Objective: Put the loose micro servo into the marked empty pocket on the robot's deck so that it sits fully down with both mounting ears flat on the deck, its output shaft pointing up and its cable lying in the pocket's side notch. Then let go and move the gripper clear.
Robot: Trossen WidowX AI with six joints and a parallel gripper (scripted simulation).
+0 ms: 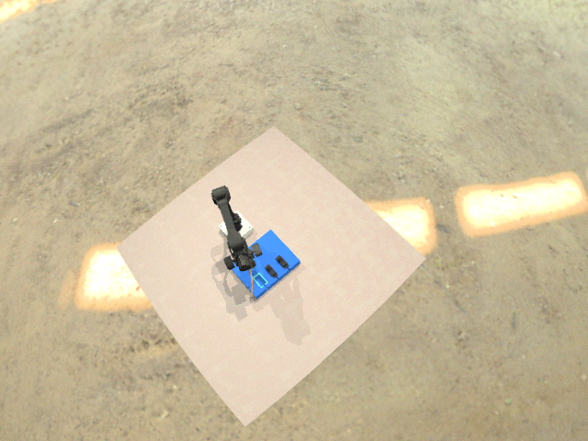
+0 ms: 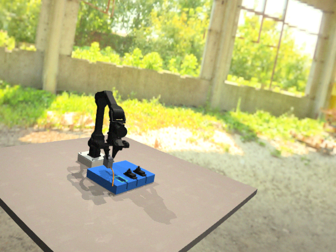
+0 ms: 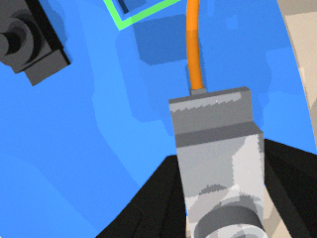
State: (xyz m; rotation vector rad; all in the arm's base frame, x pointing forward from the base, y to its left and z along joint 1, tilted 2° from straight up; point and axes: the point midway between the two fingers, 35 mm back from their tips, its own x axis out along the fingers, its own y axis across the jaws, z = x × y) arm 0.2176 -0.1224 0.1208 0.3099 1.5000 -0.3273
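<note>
No readable text, labels, numbers or signs anywhere.
</note>
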